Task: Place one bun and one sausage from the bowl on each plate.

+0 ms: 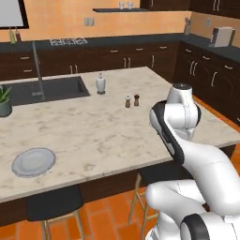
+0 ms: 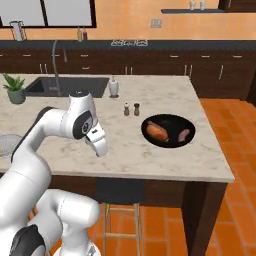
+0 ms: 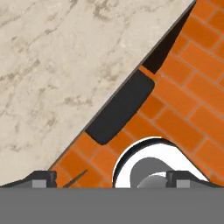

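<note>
Black bowl (image 2: pixel 168 131) sits far right on the marble counter (image 2: pixel 150 155), bun (image 2: pixel 156 131) and sausage (image 2: pixel 183 135) inside; one plate (image 1: pixel 33 161) waits left; gripper (image 3: pixel 109 178) hangs spread and empty over the near edge, ready to reach.

Base views flank arm, share counter (image 1: pixel 93 131).

One black bowl (image 2: pixel 168 131) sits on the island, with one bun (image 2: pixel 156 131) at its nine o'clock side and one sausage (image 2: pixel 183 135) toward three o'clock. One blue-rimmed plate (image 1: pixel 33 161) lies whole in sight; a sliver of it shows at the other picture's edge. Two small shakers (image 2: pixel 131 109) stand side by side, one white bottle (image 1: pixel 100 83), one potted plant (image 1: pixel 3 100), and two dark stools (image 1: pixel 53 202) under the counter's edge.
</note>
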You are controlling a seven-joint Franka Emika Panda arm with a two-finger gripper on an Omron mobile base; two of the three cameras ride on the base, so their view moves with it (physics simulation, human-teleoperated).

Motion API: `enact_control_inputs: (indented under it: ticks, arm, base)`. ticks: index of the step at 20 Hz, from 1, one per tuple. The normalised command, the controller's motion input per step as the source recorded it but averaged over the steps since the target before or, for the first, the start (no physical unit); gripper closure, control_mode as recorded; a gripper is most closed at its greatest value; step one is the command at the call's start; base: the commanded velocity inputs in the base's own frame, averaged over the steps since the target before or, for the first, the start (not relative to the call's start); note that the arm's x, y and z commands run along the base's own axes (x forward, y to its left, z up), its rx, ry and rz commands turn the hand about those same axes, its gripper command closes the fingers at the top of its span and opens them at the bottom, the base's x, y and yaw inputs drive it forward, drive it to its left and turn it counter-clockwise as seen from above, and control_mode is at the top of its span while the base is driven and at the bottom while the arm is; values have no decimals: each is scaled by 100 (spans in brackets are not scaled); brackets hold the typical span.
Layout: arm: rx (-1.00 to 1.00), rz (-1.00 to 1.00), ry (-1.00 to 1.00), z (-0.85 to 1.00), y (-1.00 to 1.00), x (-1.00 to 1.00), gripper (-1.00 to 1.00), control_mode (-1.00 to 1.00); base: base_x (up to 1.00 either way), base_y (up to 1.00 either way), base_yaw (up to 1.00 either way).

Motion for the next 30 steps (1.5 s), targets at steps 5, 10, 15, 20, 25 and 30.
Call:
enact_control_inputs:
  ticks: [5,10,15,20,25,30]
  arm:
    - [0,0,0,0,0,0,-100,100]
    - [0,0,0,0,0,0,-100,100]
    - [0,0,0,0,0,0,-100,100]
    - [-1,0,0,-7,1,8,-100,-100]
    - [-5,40,1,-3,1,84,-100,-100]
    - [-19,54,1,-11,13,59,-100,-100]
  base:
    - [39,-100,-3]
    - [75,-96,5]
    - [86,-46,30]
    - [47,-18,22]
    - [0,0,0]
    - [0,0,0]
